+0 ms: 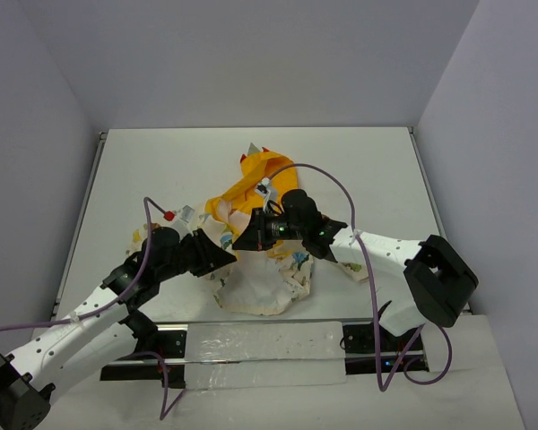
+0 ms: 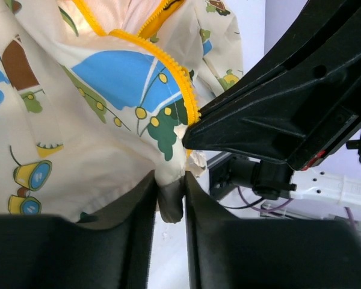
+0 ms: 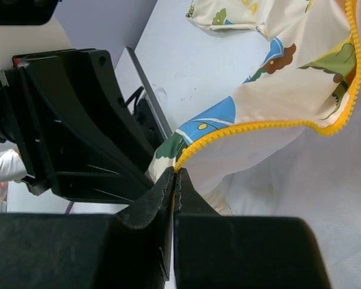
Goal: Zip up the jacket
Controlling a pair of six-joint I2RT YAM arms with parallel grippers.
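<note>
A plain white worktop (image 1: 161, 179) fills the floor of a bare booth, closed in by smooth pale grey walls (image 1: 251, 54) at the back and on both sides. A thin metal edge runs down the worktop's left side. Along the near edge lies a dark mounting rail (image 1: 125, 369) with a strip of clear, crinkled plastic sheet (image 1: 269, 345) over its middle. The surface shows a few faint scuffs in the right wrist view.

The jacket (image 1: 260, 287) sits crumpled near the middle of the worktop, slightly toward the near edge. Its cream printed body lies closest to the arms, and its bright yellow-orange hood (image 1: 251, 175) is bunched up behind it, toward the back wall.

The left arm reaches in from the lower left. The left fingers (image 1: 217, 258) are nearly together, pinching a small fold of the cream fabric at the garment's lower edge; the left wrist view shows that fold squeezed in the narrow gap between them.

The right arm comes in from the right side. The right fingers (image 1: 249, 235) are pressed together, clamped on the end of the yellow zip teeth (image 3: 259, 125) where that edge meets their tips. From there the zip edge curves away, lifted clear of the worktop.

The two sets of fingers are just beside each other. Purple cables (image 1: 363, 260) loop along both arms.
</note>
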